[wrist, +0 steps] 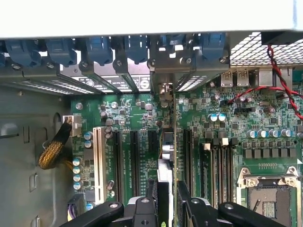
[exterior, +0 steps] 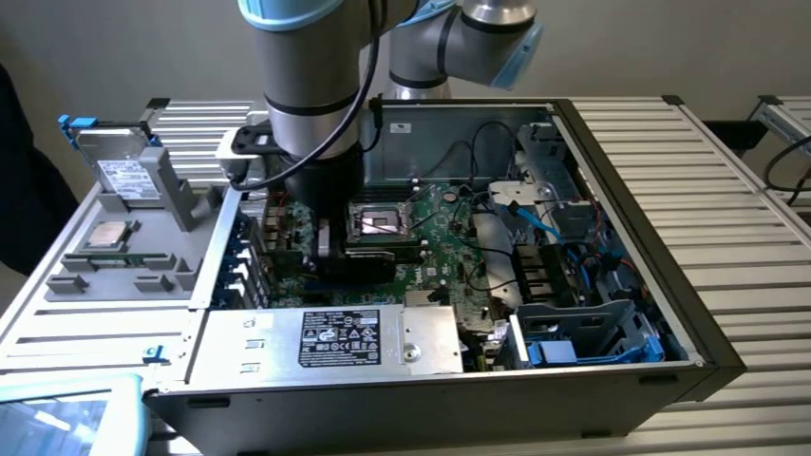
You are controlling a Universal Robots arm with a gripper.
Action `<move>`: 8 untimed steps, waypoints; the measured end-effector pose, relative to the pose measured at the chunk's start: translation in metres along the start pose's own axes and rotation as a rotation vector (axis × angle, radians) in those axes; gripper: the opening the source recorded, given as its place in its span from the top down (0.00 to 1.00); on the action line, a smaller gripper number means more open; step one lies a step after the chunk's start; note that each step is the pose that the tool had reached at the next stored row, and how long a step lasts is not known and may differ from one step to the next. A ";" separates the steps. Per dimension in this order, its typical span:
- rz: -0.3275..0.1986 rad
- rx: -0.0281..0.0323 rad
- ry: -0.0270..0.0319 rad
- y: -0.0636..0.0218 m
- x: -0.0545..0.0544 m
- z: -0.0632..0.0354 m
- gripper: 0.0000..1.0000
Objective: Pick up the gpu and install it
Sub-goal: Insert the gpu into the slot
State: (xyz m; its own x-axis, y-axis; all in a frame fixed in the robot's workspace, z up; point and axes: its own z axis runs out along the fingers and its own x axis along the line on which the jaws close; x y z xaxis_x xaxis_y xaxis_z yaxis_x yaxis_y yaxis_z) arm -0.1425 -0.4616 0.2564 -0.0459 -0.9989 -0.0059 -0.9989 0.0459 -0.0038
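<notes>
Inside the open case (exterior: 419,408), at about seven o'clock from the CPU socket (exterior: 378,224) in the exterior view, the pincer (exterior: 332,245) is down over the motherboard (wrist: 236,118). In the wrist view the pincer (wrist: 168,201) is half closed on the gpu (wrist: 168,149). It has one finger on each flat face, and the card stands on its long edge between them.

The card's long axis runs straight ahead from the pincer toward the rear wall with the blue latches (wrist: 99,49). In the exterior view that is the three-to-nine line, with the silver bracket (wrist: 164,90) toward nine, and the bracket reaches the rear opening.

The card lies parallel to the black slots (wrist: 134,161), between a short one and a long one nearer the socket, so its line-up along the slots looks right to me. The card itself hides whether its lower edge has entered a slot or hangs just above one.
</notes>
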 end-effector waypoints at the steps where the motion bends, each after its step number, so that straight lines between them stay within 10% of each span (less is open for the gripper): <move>1: 0.000 0.0000 -0.0002 0.0000 -0.001 0.0001 0.72; 8: 0.000 0.0000 -0.0001 0.0012 -0.002 0.0002 0.72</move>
State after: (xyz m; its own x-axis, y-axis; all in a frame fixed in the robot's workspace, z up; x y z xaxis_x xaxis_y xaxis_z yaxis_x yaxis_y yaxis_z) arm -0.1436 -0.4595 0.2562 -0.0457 -0.9989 -0.0060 -0.9989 0.0457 -0.0038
